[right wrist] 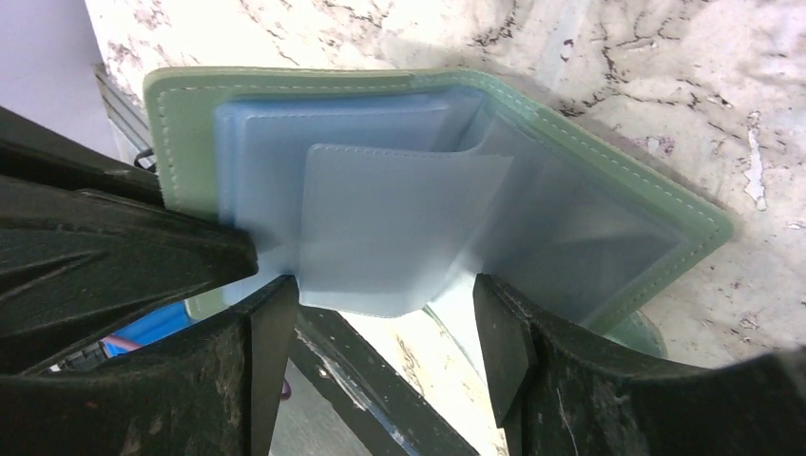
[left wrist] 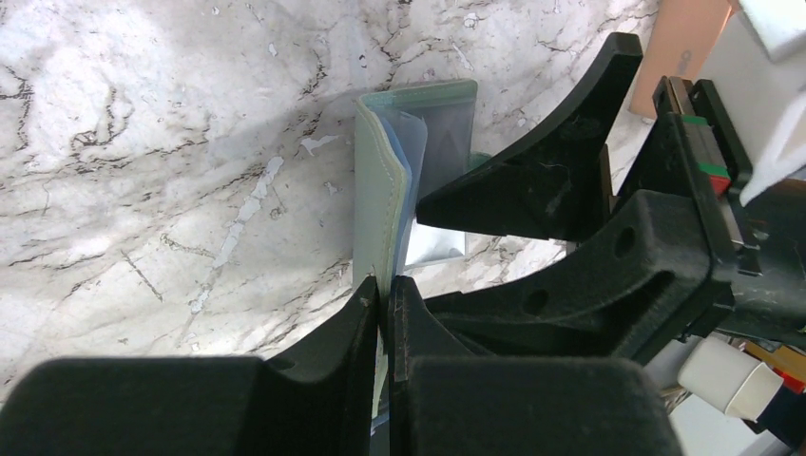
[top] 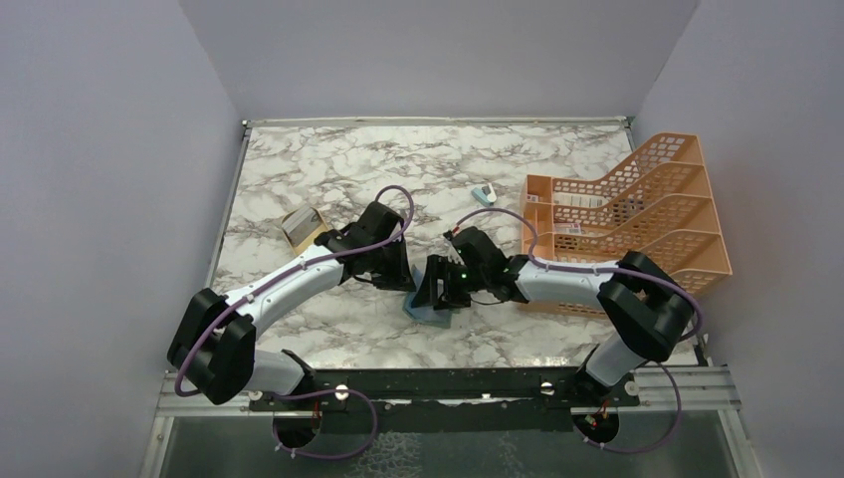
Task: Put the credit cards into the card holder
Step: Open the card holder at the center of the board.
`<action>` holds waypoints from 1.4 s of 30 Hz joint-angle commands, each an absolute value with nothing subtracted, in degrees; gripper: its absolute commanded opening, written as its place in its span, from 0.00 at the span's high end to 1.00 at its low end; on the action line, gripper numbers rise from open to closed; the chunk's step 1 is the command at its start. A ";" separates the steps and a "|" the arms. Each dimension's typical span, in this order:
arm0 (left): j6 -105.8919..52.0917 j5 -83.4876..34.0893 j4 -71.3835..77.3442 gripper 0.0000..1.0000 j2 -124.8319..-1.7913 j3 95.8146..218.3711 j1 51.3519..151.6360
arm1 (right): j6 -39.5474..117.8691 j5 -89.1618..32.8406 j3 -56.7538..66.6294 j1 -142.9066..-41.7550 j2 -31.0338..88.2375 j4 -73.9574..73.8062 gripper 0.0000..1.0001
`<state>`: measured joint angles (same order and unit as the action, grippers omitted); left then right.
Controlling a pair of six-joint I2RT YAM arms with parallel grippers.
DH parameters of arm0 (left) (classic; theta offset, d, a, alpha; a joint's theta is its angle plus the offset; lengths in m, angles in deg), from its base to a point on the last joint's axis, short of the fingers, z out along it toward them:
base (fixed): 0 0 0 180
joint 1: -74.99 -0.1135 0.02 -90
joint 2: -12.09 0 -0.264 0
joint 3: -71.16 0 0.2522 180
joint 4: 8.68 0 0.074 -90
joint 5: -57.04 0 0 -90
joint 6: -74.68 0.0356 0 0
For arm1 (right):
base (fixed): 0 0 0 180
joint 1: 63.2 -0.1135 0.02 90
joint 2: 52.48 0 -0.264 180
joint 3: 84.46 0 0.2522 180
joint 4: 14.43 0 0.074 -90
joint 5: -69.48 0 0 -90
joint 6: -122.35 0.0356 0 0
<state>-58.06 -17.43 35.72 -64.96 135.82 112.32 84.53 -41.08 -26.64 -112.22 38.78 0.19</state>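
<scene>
- Seen from above, the two arms meet over the middle of a marble table (top: pixel 328 164), nearer its front edge than its back wall.
- The card holder (right wrist: pixel 190 104) lies open between them, green cover outward, pale blue pockets fanned up.
- The left gripper (left wrist: pixel 385 299) is clenched on the edge of the green cover.
- The right gripper (right wrist: pixel 385 318) is spread wide, one finger on each side of a blue pocket leaf; I cannot tell whether they touch it.
- The credit cards (top: pixel 296 230) sit in a tan dish (top: pixel 310 214) just left of the left arm, well apart from the card holder.
- An orange file rack (top: pixel 637 199) lines the right edge.
- A small gadget (top: pixel 485 194) lies beside it.
- Bare marble stretches behind the arms.
</scene>
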 commanded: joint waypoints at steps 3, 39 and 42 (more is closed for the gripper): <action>-57.27 -17.89 35.36 1.00 -64.97 136.21 112.73 | 84.27 -36.96 -26.42 -112.60 38.19 2.51 0.33; -69.51 -10.38 8.84 1.00 -63.76 120.66 112.74 | 79.94 -25.61 -21.91 -112.55 33.06 16.31 0.46; -72.14 -10.21 3.14 1.00 -63.88 116.96 112.70 | 79.44 -23.61 -22.37 -112.60 34.54 18.32 0.44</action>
<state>-67.39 -12.21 13.64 -64.94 121.04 112.53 81.01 -26.76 -22.67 -112.26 33.04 16.24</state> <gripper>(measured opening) 0.082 0.548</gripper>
